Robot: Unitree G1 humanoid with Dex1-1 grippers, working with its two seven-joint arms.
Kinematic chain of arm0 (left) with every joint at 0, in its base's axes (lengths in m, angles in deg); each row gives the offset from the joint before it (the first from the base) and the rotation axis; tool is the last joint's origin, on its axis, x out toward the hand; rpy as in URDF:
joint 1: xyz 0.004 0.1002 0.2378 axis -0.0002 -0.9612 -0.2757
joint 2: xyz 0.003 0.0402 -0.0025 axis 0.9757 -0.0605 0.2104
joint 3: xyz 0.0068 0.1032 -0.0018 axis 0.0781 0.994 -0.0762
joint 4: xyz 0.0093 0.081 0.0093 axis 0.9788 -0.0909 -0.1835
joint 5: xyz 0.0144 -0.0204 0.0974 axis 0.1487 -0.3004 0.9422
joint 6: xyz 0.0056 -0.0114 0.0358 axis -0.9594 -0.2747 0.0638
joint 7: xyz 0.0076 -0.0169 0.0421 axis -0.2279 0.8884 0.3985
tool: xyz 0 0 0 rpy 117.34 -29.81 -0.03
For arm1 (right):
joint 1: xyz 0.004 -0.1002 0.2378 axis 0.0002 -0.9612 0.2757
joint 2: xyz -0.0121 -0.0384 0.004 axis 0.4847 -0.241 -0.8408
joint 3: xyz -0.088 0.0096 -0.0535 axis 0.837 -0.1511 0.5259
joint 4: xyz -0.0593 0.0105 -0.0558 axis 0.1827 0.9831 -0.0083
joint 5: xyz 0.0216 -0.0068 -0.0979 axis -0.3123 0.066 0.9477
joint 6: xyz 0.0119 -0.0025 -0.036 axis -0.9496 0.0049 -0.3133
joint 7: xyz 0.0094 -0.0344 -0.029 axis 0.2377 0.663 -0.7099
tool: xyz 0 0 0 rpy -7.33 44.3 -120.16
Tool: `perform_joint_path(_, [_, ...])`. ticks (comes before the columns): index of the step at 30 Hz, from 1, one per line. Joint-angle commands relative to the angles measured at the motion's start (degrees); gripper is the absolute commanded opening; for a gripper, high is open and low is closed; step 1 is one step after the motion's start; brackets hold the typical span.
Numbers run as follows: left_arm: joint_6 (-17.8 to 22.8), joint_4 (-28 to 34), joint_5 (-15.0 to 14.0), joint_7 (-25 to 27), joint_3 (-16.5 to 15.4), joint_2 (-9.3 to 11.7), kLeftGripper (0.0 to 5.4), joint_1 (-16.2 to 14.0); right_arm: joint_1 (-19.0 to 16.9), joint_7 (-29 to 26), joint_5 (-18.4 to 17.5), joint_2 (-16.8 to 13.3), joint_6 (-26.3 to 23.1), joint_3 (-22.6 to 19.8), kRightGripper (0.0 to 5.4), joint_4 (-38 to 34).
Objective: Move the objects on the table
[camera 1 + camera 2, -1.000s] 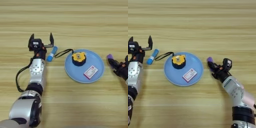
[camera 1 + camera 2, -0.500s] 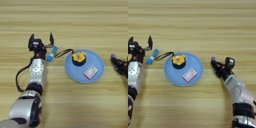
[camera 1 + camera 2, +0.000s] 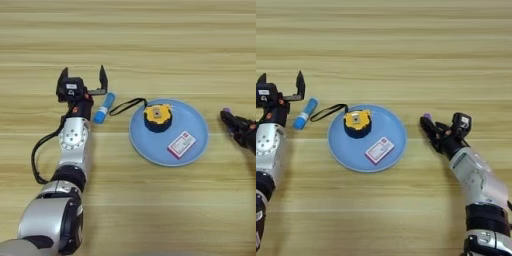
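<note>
While the tape measure (image 3: 357,123) and a small card (image 3: 379,149) are kept on the blue plate (image 3: 341,152), the purple stick (image 3: 426,117) is being released by the right gripper (image 3: 430,129) at 3 o'clock; the left gripper (image 3: 83,82), fingers spread, is held beside a blue tube (image 3: 104,108) at 9 o'clock, presumably for grasping.

The left arm reaches up the left side of the worktop (image 3: 150,40), its tool (image 3: 83,82) held with both black fingers spread wide. The right arm comes in from the lower right — its tool (image 3: 428,129) points left, fingers opening at a purple stick (image 3: 426,117).
</note>
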Motion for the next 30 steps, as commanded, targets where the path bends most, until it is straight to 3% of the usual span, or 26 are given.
perform_joint_path(1, [0.6, -0.3, 0.0, 0.2, 0.0, 0.1, 5.4, 0.1, -1.4, 1.4, 0.4, -0.9, -1.4, -1.3, 3.69, 2.4])
perform_joint_path(17, [0.6, -0.4, -0.1, 0.3, -0.1, 0.2, 5.4, 0.1, -1.7, 1.2, 1.2, -1.0, 0.5, -1.2, 5.37, 1.1])
perform_joint_path(22, [0.6, -0.4, -0.1, 0.3, -0.1, 0.2, 5.4, 0.1, -2.5, 0.9, 2.1, -0.8, 2.1, -0.2, 5.37, -0.7])
perform_joint_path(26, [0.6, -0.4, -0.1, 0.2, -0.1, 0.2, 5.4, 0.2, -3.3, 1.1, 4.3, -1.0, 5.3, 1.1, 5.37, -2.9])
perform_joint_path(30, [0.6, -0.5, 0.0, 0.2, -0.1, 0.2, 5.4, 0.3, -4.9, 1.9, 9.7, -1.5, 11.0, 4.1, 5.37, -6.6])
